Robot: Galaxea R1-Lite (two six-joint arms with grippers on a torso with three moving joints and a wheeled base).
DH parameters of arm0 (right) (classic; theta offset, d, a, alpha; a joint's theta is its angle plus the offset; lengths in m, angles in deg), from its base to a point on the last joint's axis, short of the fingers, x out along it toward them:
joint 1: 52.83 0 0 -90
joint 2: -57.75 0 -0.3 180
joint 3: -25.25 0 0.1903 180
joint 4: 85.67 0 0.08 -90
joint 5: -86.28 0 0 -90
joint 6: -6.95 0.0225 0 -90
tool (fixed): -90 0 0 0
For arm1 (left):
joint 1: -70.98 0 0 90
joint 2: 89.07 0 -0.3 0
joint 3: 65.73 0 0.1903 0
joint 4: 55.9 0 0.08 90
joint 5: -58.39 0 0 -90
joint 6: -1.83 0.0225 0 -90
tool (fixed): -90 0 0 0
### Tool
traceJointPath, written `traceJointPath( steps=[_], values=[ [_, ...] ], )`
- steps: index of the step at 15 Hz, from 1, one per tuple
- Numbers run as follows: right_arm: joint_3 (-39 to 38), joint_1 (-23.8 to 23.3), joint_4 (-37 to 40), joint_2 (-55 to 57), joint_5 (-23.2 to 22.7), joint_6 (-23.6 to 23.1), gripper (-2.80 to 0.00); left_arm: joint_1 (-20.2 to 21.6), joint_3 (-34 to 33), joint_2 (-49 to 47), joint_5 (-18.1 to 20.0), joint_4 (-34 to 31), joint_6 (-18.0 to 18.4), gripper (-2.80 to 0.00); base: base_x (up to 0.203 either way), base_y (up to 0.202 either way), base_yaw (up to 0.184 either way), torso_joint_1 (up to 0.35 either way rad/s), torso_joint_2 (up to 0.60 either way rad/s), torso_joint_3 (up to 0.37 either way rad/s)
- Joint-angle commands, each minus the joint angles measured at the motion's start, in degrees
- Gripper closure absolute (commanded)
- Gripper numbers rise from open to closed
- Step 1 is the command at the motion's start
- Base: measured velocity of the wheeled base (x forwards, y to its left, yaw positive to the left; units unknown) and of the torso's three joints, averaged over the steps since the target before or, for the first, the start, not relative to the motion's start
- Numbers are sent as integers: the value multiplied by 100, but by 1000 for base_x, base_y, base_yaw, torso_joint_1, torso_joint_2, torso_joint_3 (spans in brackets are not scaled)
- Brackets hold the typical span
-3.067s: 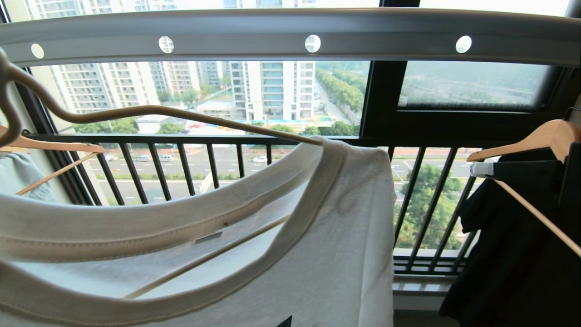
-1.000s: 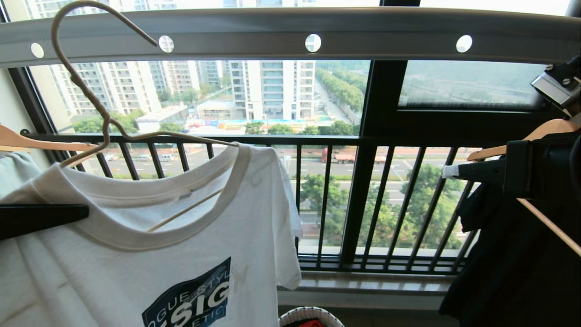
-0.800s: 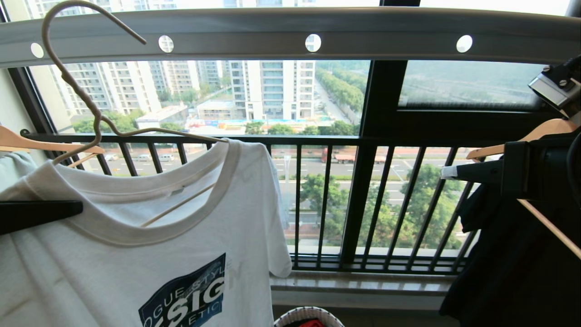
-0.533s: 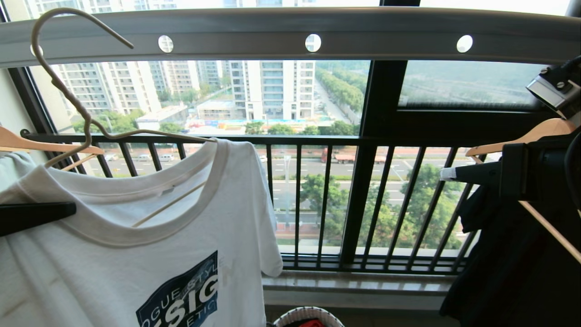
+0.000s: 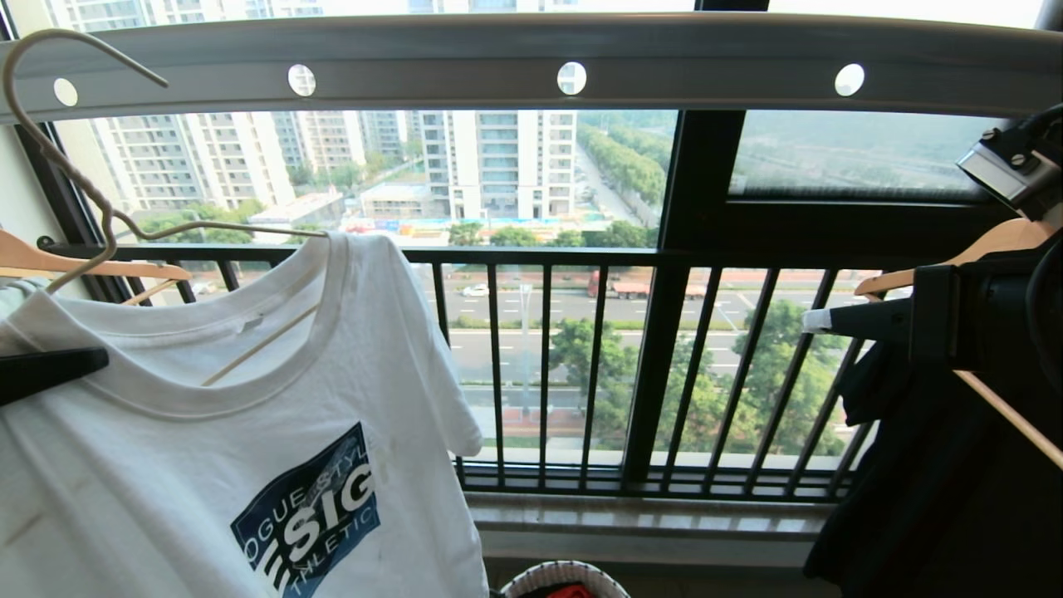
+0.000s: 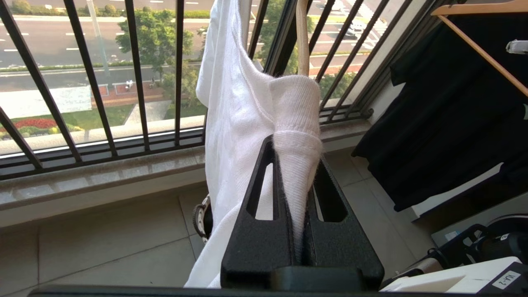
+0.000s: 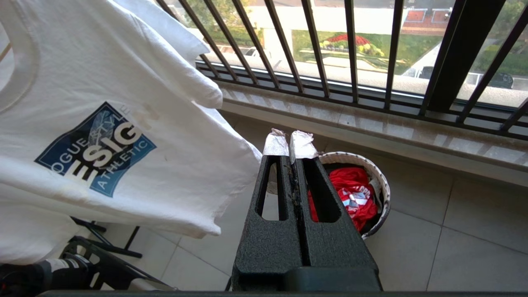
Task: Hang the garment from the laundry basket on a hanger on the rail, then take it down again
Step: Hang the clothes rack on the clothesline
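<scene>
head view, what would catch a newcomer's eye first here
The white T-shirt with its dark blue chest logo fills the lower left, draped on a thin cream hanger whose hook rises in front of the grey rail with round holes across the top. The left gripper is shut on the shirt's collar at the left edge. At the right, the right gripper is shut on nothing, in front of the black garment.

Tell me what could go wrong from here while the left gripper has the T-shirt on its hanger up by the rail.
1. The hanger hook looks free of the rail, so the left gripper, shut on the T-shirt collar, seems its only support; a slip could drop both.
2. The grip is on cloth; the hanger could tilt and shed the T-shirt.
3. A wooden hanger is close by; the hook might snag it.
</scene>
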Motion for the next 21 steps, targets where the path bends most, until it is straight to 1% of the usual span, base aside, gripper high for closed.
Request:
traceJointPath(
  steps=[1, 4, 7, 9, 14, 18, 21],
  values=[
    [0, 2, 6, 23, -8, 9, 0, 87, -70, 52, -44, -3, 2, 0, 0, 0, 0, 0, 0, 0],
    [-35, 2, 6, 23, -17, 0, 0, 222, -88, 122, -88, -2, 2, 0, 0, 0, 0, 0, 0, 0],
    [-35, 2, -3, 24, -17, 0, 0, 385, -150, 190, -250, -2, -4, 0, 0, 0, 0, 0, 0, 0],
    [-35, 2, 6, 49, -17, 6, 0, 485, -202, 262, -255, -2, 2, 0, 0, 0, 0, 0, 0, 0],
    [-35, 2, -3, 86, -17, 9, 0, 485, -211, 289, -238, 11, -9, 0, 0, 0, 0, 0, 0, 0],
    [-35, 2, -3, 146, -17, 9, 0, 485, -409, 356, -255, 401, -198, 0, 0, 0, 0, 0, 0, 0],
    [-35, 2, -3, 190, -9, 10, 0, 404, -493, 374, -229, 447, -227, 0, 0, 0, 0, 0, 0, 0]
  ],
)
